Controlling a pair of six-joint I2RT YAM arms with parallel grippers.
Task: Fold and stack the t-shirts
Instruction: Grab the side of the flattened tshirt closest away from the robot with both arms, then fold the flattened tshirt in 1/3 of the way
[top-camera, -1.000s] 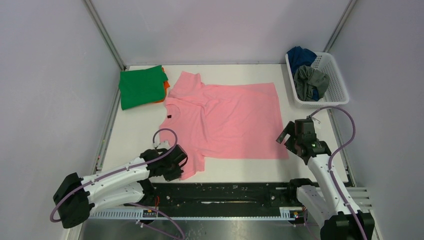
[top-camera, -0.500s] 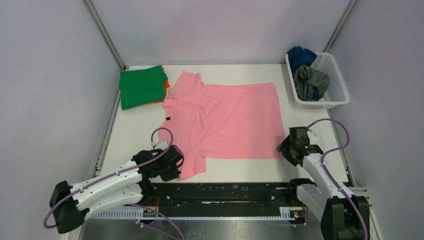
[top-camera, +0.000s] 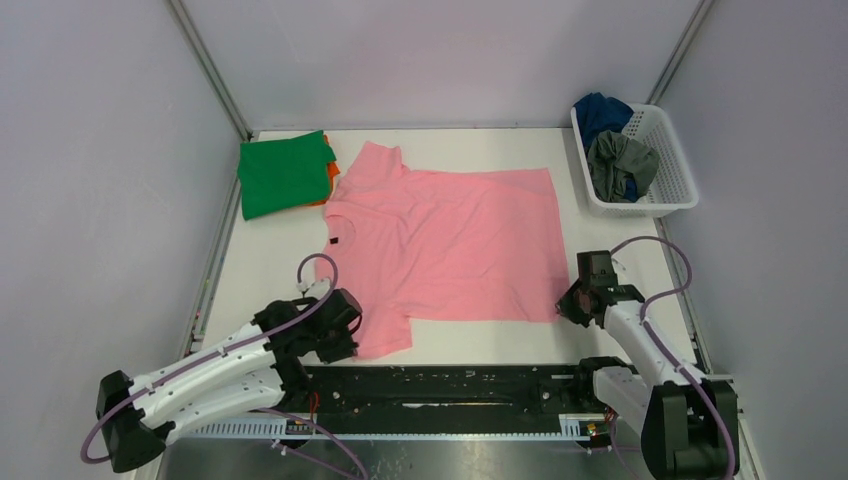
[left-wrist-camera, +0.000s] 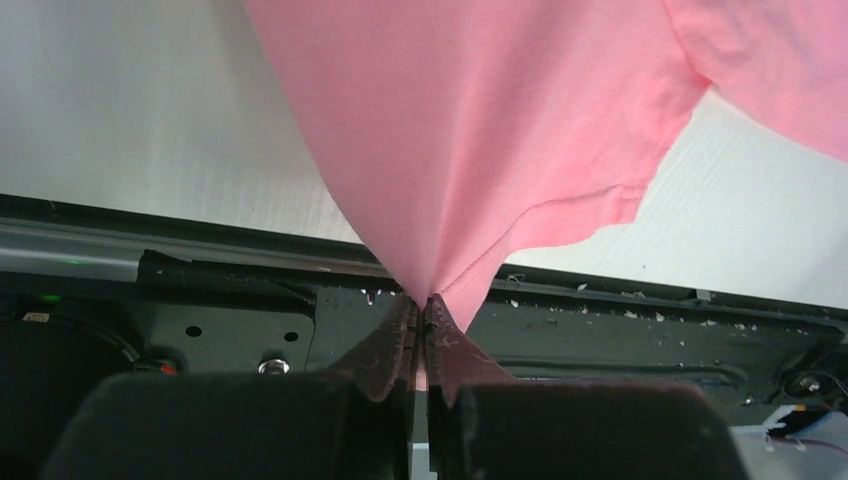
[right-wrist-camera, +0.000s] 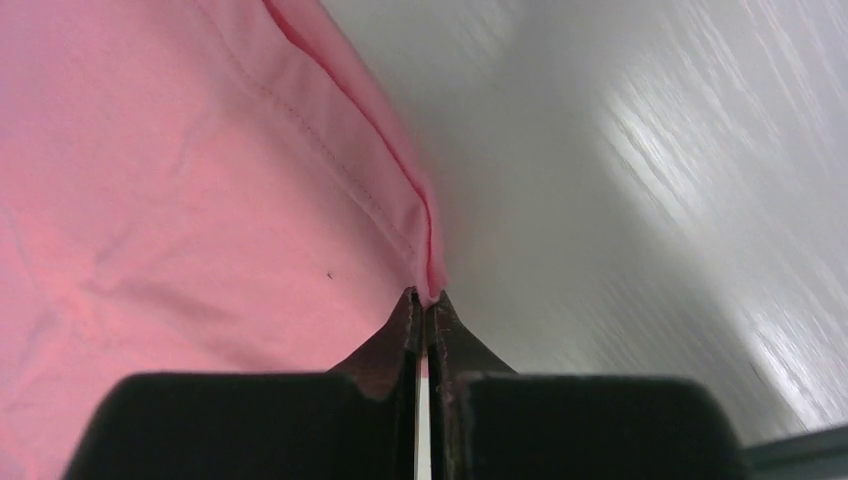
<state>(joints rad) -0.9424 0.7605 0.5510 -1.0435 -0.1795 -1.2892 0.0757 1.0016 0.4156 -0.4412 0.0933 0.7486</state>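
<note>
top: high at 6 o'clock, looking down on table (top-camera: 270, 260) | wrists: close, low | shared: pink t-shirt (top-camera: 450, 240) 6 o'clock edge

The pink t-shirt (top-camera: 450, 240) lies spread mid-table, collar toward nine o'clock. At ten o'clock the green t-shirt (top-camera: 283, 175) sits folded, apparently atop the orange t-shirt (top-camera: 333, 171). The blue t-shirt (top-camera: 600, 110) and grey t-shirt (top-camera: 620, 162) lie crumpled at two o'clock.

Plain pink t-shirt (top-camera: 450, 240); green t-shirt (top-camera: 283, 175); grey t-shirt (top-camera: 620, 160); white basket (top-camera: 640, 208) (lattice-patterned).

You have a white lattice basket (top-camera: 668, 160) far right | white table (top-camera: 270, 270) under it | black rail (top-camera: 450, 385) along near edge
</note>
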